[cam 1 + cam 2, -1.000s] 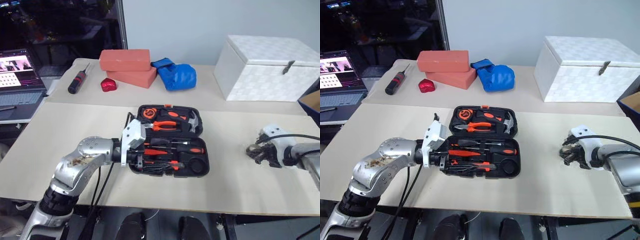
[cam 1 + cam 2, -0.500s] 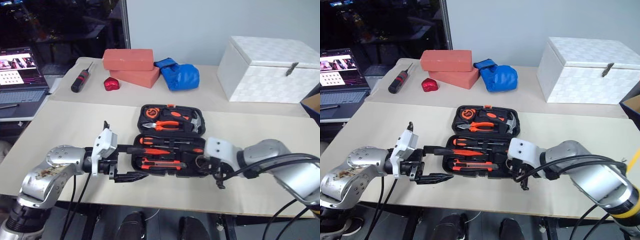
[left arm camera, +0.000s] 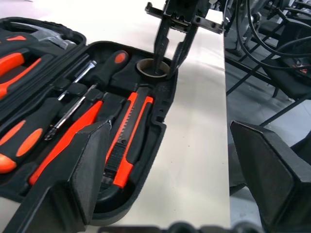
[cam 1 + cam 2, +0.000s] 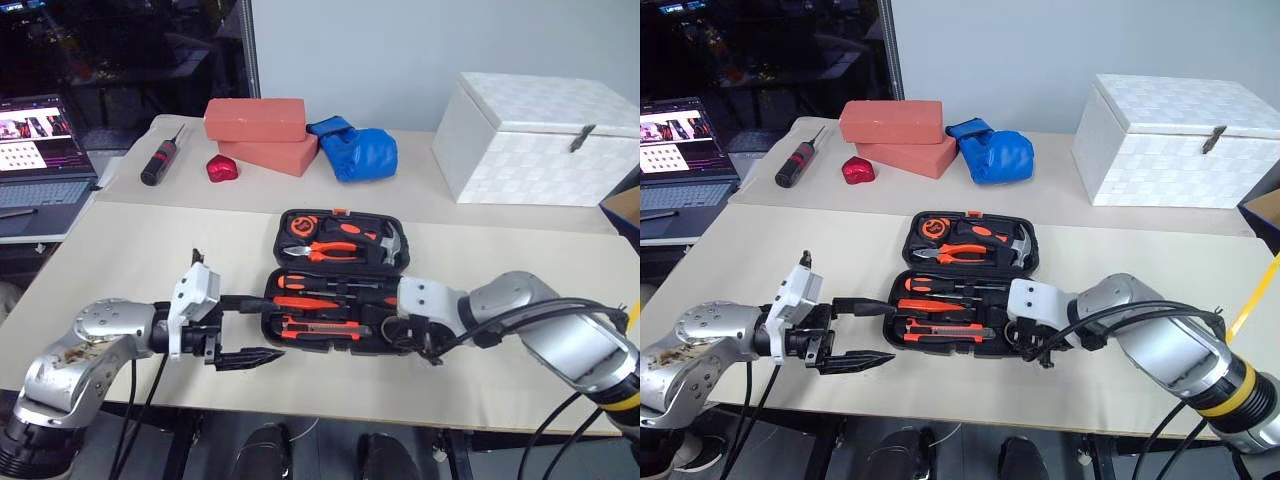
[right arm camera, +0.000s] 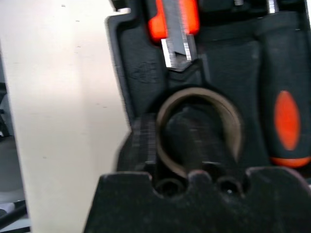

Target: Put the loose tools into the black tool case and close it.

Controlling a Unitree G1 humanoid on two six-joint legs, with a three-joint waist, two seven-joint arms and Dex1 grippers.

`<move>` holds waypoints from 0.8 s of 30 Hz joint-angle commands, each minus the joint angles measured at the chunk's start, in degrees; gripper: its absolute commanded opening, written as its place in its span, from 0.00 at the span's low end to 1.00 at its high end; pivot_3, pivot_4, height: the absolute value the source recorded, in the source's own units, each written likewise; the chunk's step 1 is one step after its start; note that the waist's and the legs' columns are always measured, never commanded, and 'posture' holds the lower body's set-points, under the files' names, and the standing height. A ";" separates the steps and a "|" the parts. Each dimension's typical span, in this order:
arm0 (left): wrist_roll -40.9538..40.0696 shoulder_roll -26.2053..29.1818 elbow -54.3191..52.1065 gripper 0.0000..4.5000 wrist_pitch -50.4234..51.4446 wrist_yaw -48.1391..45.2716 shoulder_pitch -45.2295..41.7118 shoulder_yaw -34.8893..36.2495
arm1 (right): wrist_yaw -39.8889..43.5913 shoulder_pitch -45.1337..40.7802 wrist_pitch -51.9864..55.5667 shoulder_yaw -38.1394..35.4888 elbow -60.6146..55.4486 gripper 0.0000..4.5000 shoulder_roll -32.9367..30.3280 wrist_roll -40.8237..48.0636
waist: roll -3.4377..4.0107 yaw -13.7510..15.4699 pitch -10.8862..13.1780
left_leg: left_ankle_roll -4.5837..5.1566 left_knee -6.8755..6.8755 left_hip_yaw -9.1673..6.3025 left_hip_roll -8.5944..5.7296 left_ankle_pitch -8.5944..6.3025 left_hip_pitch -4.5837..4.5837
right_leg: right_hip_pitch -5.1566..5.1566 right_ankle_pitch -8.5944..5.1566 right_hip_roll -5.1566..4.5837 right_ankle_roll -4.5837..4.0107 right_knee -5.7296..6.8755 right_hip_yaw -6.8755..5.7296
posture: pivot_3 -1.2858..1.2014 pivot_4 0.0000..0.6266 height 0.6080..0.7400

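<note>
Now reaching the right tool [image 3: 170, 59] into the end of the black tool case [image 3: 160, 114], having been far off over the desk [image 4: 150, 250] a second ago. Keeping its fingers a little apart, one inside the greyish tape roll [image 3: 148, 75], one outside. Holding the left tool [image 4: 272, 326] wide open and empty, pulled back from the case. Seeing the round ring in its slot from the left wrist, with the flat orange knife [image 3: 129, 131] lying just beside the right tool.

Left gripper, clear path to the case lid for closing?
Probably yes. The left gripper hangs open just beside the open case, nothing between them, though the right gripper sits in the case at the tape roll.
</note>
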 commanded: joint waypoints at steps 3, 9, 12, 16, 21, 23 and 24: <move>-1.30 -1.81 1.53 0.93 1.72 4.67 -3.09 1.64 | 2.90 -0.10 0.28 -9.78 -0.31 0.41 2.16 7.35 | -0.01 -0.06 0.01 | 0.12 0.00 0.02 0.00 0.07 -0.05 | 0.10 0.05 0.00 -0.07 0.04 0.01 | 0.52 0.24 1.00; 3.22 -10.40 12.10 0.93 15.78 27.65 -17.04 0.74 | -10.09 -2.42 3.47 -25.05 7.77 0.41 12.98 10.94 | -0.26 0.28 0.05 | 0.33 0.06 -0.08 -0.03 0.24 -0.03 | 0.23 0.23 0.04 0.36 0.09 -0.01 | 0.52 0.24 1.00; 8.08 -15.49 23.62 0.93 22.05 37.72 -28.16 -1.17 | -20.09 -7.11 5.62 -26.57 17.10 0.41 19.40 7.00 | -0.38 -0.01 0.12 | 0.23 0.08 -0.04 -0.05 0.30 -0.01 | 0.24 0.29 0.06 0.44 0.09 -0.01 | 0.52 0.24 1.00; 11.00 -20.60 40.19 0.93 22.22 40.77 -38.26 -1.00 | -28.86 -13.69 9.45 -25.64 30.11 0.41 24.82 2.75 | -0.45 -0.12 0.21 | 0.38 0.05 0.15 -0.13 0.68 -0.27 | 0.06 0.73 0.13 0.31 0.19 -0.04 | 0.52 0.24 1.00; 17.28 -24.38 63.07 0.93 13.24 39.60 -48.54 -2.79 | -31.59 -18.54 5.48 -23.99 46.13 0.41 28.68 -1.21 | -0.45 -0.41 0.21 | 0.47 -0.04 0.24 -0.15 0.60 -0.30 | 0.06 0.71 0.13 0.31 0.13 -0.04 | 0.52 0.24 1.00; 19.37 -25.52 70.63 0.93 10.65 37.81 -51.74 -3.63 | -31.48 -19.69 4.91 -23.89 51.20 0.41 29.54 -1.99 | -0.46 -0.54 0.22 | 0.48 -0.05 0.24 -0.16 0.59 -0.44 | -0.02 0.71 0.14 0.32 0.14 -0.07 | 0.52 0.24 1.00; 20.53 -25.78 73.64 0.93 9.35 37.18 -52.94 -4.09 | -31.10 -20.00 4.80 -23.71 52.76 0.41 29.82 -2.17 | -0.45 -0.60 0.22 | 0.48 -0.05 0.22 -0.17 0.59 -0.56 | -0.09 0.71 0.13 0.33 0.11 -0.11 | 0.52 0.24 1.00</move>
